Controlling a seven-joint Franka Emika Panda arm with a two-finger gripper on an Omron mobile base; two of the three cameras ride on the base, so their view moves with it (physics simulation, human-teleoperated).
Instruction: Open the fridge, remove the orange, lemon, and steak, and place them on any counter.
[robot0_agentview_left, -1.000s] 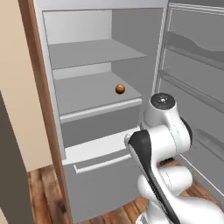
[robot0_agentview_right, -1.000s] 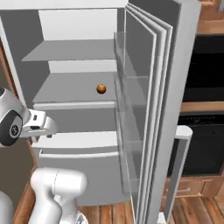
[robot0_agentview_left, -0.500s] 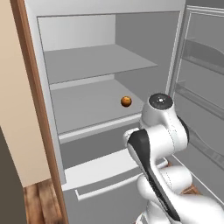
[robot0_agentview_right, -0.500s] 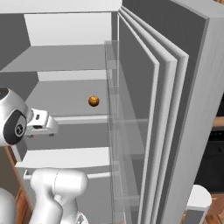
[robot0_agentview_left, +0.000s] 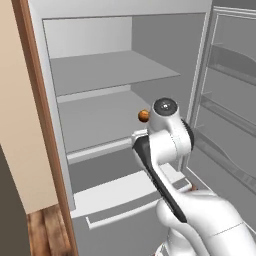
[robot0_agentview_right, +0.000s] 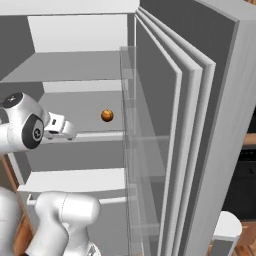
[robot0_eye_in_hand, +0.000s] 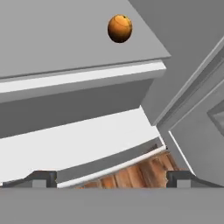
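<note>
Round orange (robot0_agentview_left: 143, 116) rests on open fridge's (robot0_agentview_left: 100, 95) middle shelf.

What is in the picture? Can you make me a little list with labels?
fridge: door swung open, grey shelves inside
orange: sitting on the middle shelf, near its right side
claw: open, holding nothing, pointing into the fridge below the orange
touching: claw and orange are apart
drawer: wide, at the bottom of the fridge, shut
floor: brown wood, seen under the fridge front
</note>
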